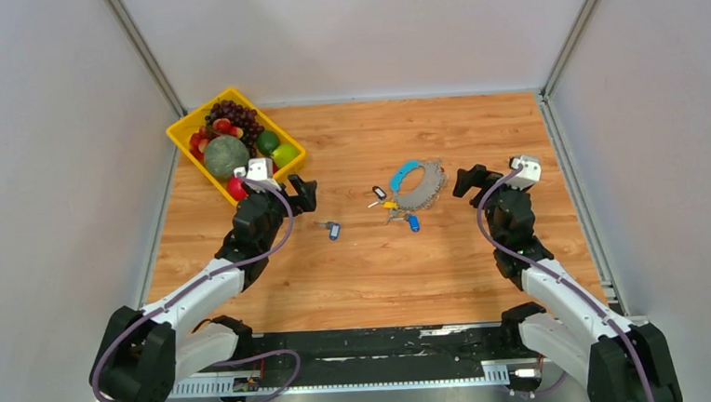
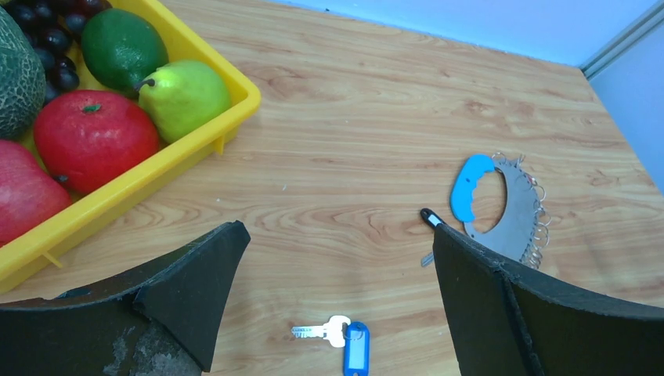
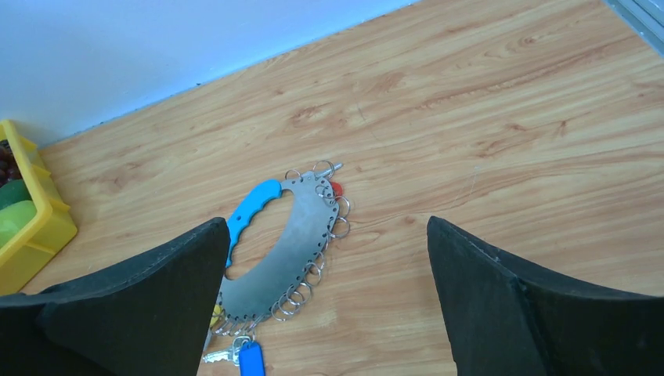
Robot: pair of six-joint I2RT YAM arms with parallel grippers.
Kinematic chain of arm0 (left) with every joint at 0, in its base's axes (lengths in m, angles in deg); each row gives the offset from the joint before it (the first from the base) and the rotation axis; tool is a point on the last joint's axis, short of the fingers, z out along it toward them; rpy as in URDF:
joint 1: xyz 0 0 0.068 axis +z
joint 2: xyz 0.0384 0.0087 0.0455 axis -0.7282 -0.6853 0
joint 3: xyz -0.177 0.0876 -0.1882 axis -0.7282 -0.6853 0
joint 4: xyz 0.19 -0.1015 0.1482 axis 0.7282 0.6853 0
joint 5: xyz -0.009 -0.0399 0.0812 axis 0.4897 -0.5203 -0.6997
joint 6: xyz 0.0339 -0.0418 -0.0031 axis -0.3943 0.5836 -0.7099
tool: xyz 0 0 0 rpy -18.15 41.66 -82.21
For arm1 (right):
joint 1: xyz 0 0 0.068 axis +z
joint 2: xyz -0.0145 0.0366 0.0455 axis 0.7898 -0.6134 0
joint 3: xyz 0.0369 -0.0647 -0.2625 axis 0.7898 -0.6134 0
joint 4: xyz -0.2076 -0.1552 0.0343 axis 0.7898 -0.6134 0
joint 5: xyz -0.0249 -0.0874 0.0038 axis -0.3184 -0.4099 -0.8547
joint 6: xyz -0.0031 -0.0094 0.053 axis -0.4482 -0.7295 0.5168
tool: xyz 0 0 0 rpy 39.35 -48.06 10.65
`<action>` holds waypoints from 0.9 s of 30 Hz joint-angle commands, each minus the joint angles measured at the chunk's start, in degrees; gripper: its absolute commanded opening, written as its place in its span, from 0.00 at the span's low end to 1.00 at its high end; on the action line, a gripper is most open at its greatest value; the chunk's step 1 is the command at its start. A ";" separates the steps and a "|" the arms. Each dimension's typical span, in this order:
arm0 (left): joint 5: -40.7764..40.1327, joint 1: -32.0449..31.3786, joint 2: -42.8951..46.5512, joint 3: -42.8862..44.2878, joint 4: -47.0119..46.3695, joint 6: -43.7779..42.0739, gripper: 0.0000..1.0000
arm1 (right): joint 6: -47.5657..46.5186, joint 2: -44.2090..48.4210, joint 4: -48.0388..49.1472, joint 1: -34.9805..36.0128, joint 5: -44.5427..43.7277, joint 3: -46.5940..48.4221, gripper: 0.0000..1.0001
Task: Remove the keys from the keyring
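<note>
The keyring (image 1: pixel 418 187) lies flat mid-table: a blue handle and a curved silver plate edged with small rings. It also shows in the left wrist view (image 2: pixel 509 210) and the right wrist view (image 3: pixel 286 247). Keys with black (image 1: pixel 379 192), yellow (image 1: pixel 389 204) and blue (image 1: pixel 414 223) tags lie at its near-left end. One blue-tagged key (image 1: pixel 332 229) lies apart to the left, below my left gripper's jaws (image 2: pixel 344 337). A red tag (image 3: pixel 337 188) peeks from under the plate's far end. My left gripper (image 1: pixel 303 193) is open and empty. My right gripper (image 1: pixel 465 181) is open and empty, right of the keyring.
A yellow tray (image 1: pixel 180 137) with a melon, grapes, apples, a lime and a pear stands at the back left, close behind my left gripper; its rim shows in the left wrist view (image 2: pixel 196 149). Walls enclose the table on three sides.
</note>
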 commanded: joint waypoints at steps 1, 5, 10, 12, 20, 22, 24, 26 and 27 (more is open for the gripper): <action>0.78 0.10 0.15 1.72 -1.13 0.23 1.00 | 4.38 1.29 -4.87 -0.02 -2.32 3.09 1.00; 1.91 0.15 1.29 1.47 -0.86 0.61 1.00 | 7.44 2.52 -13.64 -0.06 -2.64 6.84 1.00; 3.23 0.11 2.78 -0.31 -2.34 0.45 1.00 | 7.24 4.25 -17.34 -0.02 1.42 7.92 0.99; 4.17 0.09 2.64 -1.24 -4.17 0.89 1.00 | 10.00 3.48 -18.14 -0.02 1.97 7.96 0.95; 11.14 0.06 -5.34 2.19 -6.51 3.15 1.00 | 20.78 -8.48 -29.51 0.69 5.43 16.55 0.84; 14.25 0.06 -8.09 3.63 -7.25 4.24 1.00 | 21.88 -11.74 -29.55 0.75 7.68 17.57 0.82; 16.81 -0.24 -10.98 5.00 -7.74 4.56 1.00 | 23.41 -14.56 -29.55 0.77 9.23 18.25 0.80; 18.71 -0.71 -14.31 6.94 -7.03 4.57 1.00 | 24.70 -17.06 -29.47 0.67 9.90 18.93 0.79; 19.38 -0.88 -16.54 7.68 -6.57 4.65 1.00 | 25.23 -18.27 -29.40 0.73 10.11 19.29 0.77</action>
